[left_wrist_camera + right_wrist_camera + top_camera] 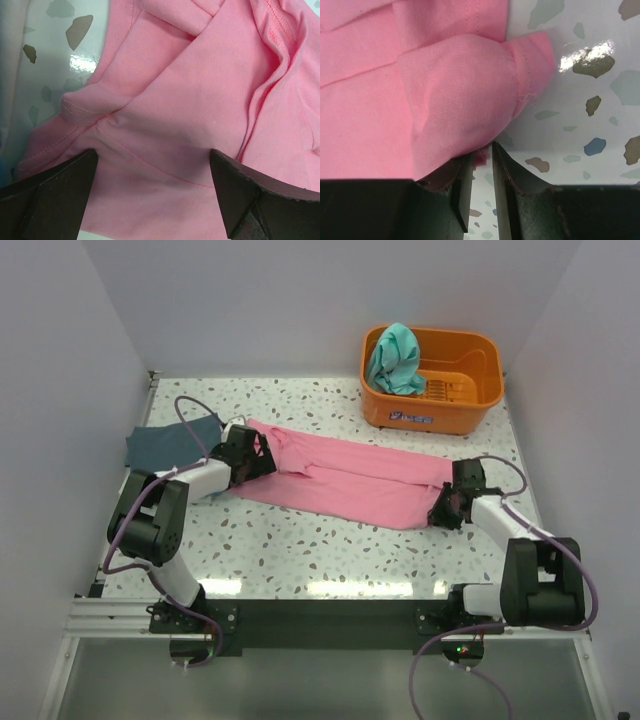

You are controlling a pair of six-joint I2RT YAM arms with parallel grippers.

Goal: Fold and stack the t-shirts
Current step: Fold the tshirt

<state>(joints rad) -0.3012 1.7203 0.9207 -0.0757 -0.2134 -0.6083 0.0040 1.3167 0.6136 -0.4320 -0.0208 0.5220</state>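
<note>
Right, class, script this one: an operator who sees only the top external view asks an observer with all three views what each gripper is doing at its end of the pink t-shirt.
Operator: From above, the left gripper hides its own fingertips. Open or shut?
Observer: Open. In the left wrist view its fingers stand wide apart over the pink t-shirt, with nothing clamped.
Operator: And the right gripper?
Observer: Still closing, as far as I can tell. In the right wrist view its fingers are almost together, with a bit of the shirt at their tips, not yet clamped.
</note>
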